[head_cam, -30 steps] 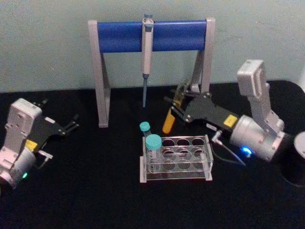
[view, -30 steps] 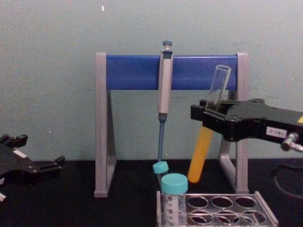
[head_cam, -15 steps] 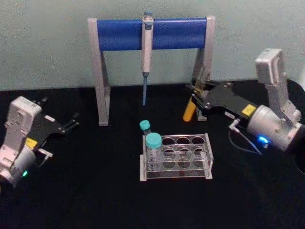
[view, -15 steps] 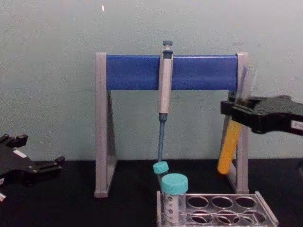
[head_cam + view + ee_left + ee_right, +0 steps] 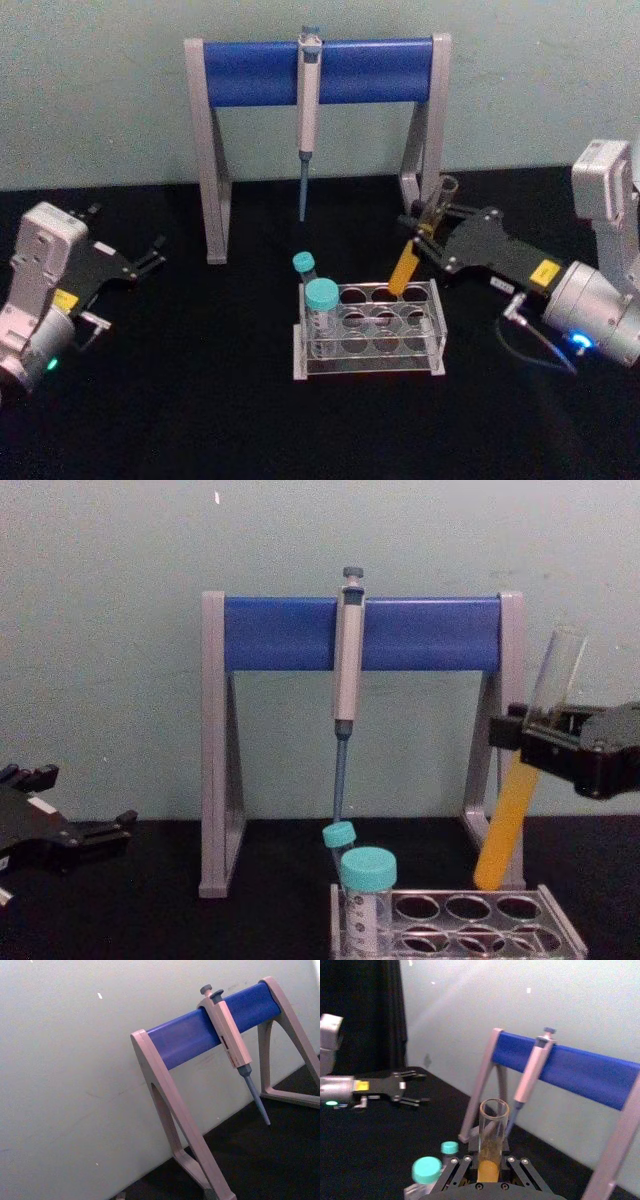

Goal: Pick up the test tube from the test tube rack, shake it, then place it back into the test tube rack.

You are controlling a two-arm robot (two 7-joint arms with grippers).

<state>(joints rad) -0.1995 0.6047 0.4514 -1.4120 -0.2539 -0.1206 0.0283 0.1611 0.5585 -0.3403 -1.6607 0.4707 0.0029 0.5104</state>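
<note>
The test tube point(image 5: 408, 262) is a long clear tube with orange liquid in its lower half. My right gripper point(image 5: 430, 228) is shut on it about mid-length and holds it tilted, open end up and to the right. The chest view shows the test tube point(image 5: 503, 820) with its bottom tip just above the back right of the clear test tube rack point(image 5: 560, 928), held by the right gripper point(image 5: 530, 742). In the right wrist view the test tube point(image 5: 492, 1135) stands between the closed fingers. The test tube rack point(image 5: 437, 300) sits mid-table. My left gripper point(image 5: 150, 258) rests open at the far left.
Two teal-capped tubes point(image 5: 322, 300) point(image 5: 304, 266) stand at the rack's left end. Behind the rack stands a grey-and-blue pipette stand point(image 5: 318, 72) with a pipette point(image 5: 308, 110) hanging from it, its right leg point(image 5: 425, 140) close behind the right gripper.
The right gripper carried the tube to the right, then down and forward toward the rack. The tube's tilt swung during the motion. The left arm has not moved.
</note>
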